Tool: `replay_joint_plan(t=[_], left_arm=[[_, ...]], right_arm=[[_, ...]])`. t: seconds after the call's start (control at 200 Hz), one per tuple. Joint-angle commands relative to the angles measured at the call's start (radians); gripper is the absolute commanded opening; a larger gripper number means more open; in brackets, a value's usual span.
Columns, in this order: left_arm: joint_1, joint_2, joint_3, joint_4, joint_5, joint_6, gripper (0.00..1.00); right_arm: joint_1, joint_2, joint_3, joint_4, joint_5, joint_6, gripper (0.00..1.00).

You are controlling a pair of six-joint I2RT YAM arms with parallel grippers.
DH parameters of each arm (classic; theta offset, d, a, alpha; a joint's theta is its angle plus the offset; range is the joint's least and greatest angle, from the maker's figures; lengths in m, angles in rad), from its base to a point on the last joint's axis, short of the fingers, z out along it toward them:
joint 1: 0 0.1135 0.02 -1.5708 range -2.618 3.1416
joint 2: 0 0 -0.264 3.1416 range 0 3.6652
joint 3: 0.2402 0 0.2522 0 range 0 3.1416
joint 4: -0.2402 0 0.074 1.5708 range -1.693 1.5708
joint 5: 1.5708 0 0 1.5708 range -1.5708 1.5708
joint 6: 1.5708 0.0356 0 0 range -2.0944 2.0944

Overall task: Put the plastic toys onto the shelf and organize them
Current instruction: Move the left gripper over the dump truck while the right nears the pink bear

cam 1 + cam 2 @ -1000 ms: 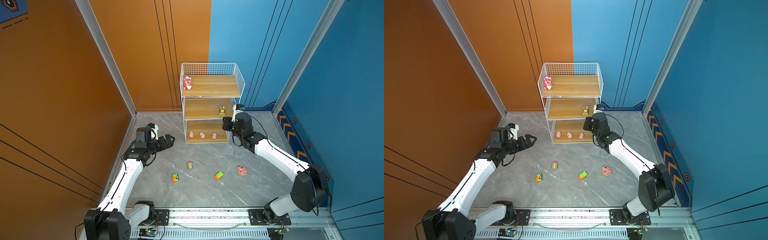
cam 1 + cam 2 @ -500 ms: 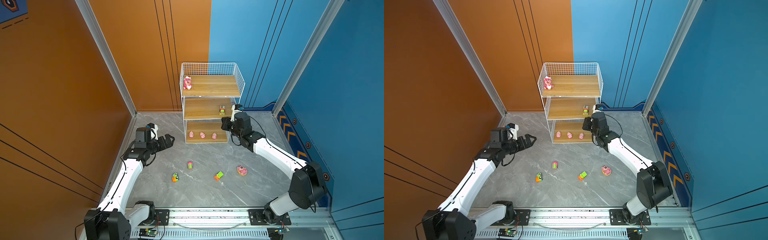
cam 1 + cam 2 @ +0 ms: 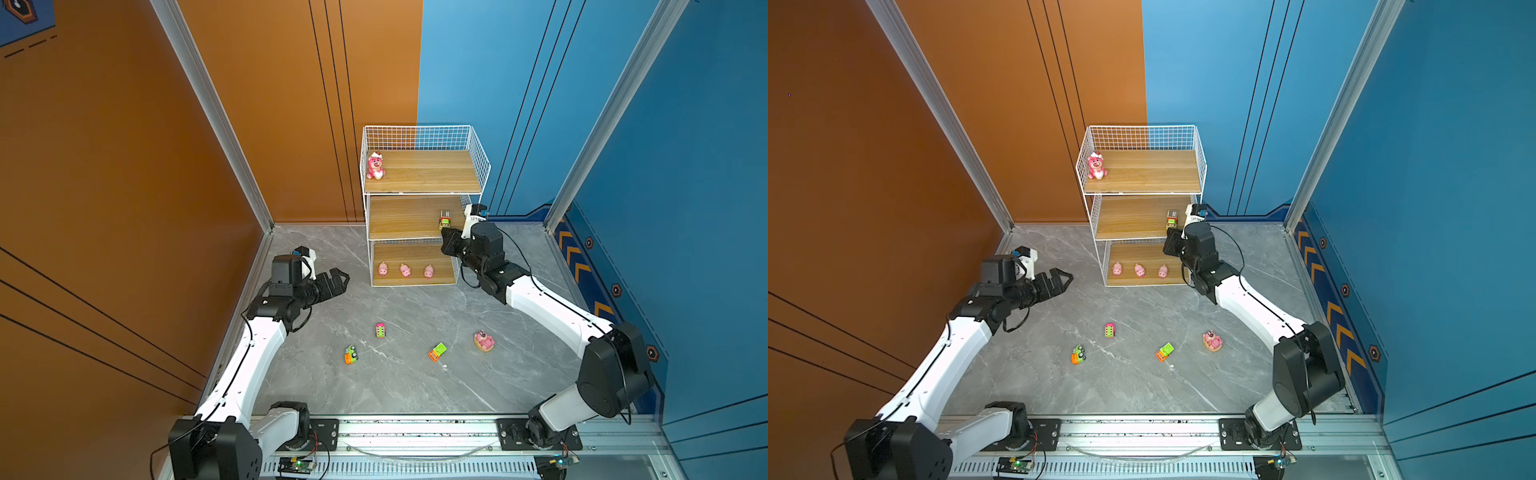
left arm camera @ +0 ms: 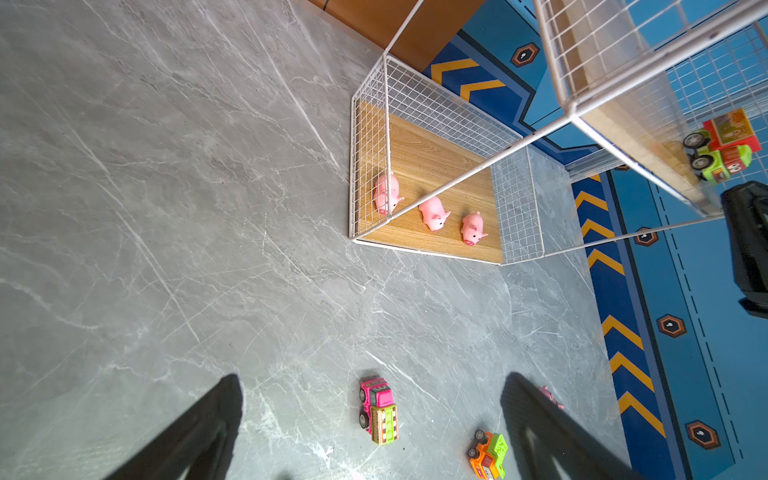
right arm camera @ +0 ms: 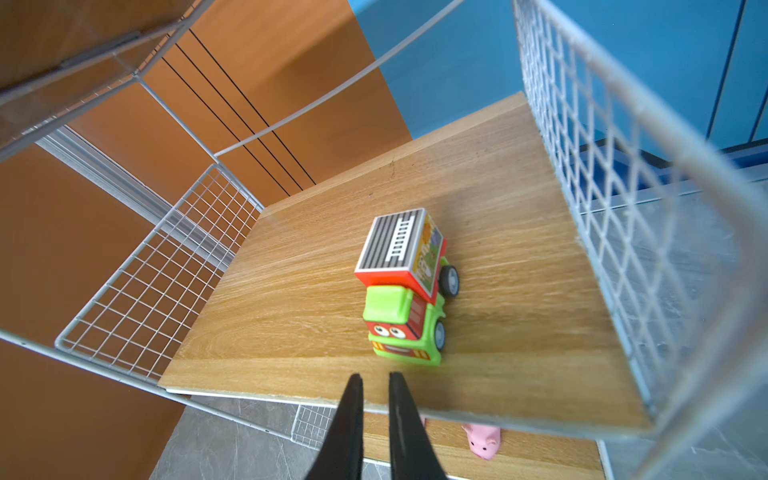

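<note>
The white wire shelf (image 3: 428, 172) (image 3: 1142, 172) holds a pink bear (image 3: 375, 165) on its top board, a green-and-red truck (image 3: 444, 219) (image 5: 405, 291) on the middle board and three pink pigs (image 3: 405, 270) (image 4: 434, 212) on the bottom board. My right gripper (image 3: 446, 243) (image 5: 375, 376) is shut and empty at the middle board's front edge, just short of the truck. On the floor lie a pink-green truck (image 3: 380, 330) (image 4: 379, 411), a green-orange car (image 3: 351, 354), an orange-green truck (image 3: 437, 351) and a pink bear on a tan base (image 3: 484, 340). My left gripper (image 3: 338, 279) (image 4: 372, 380) hangs open, left of the shelf.
Orange wall (image 3: 124, 166) runs close along the left arm, blue wall (image 3: 685, 208) along the right arm. The shelf stands against the middle of the back wall. An aluminium rail (image 3: 415, 428) with both arm bases borders the grey marble floor (image 3: 395, 386) in front.
The right arm has edged slightly toward the shelf, its gripper still shut. The left arm and all toys have stayed put.
</note>
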Motion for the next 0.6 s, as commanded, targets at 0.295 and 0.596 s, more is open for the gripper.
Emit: replay_joint_plan(t=[0.295, 0.596], left_arm=[[0.011, 0.018, -0.011, 0.013, 0.008, -0.008, 0.98], [0.009, 0.061, -0.015, 0.011, -0.008, -0.002, 0.98]], right_arm=[[0.128, -0.091, -0.131, -0.102, 0.008, -0.069, 0.16], [0.328, -0.147, -0.238, -0.34, 0.14, -0.115, 0.3]])
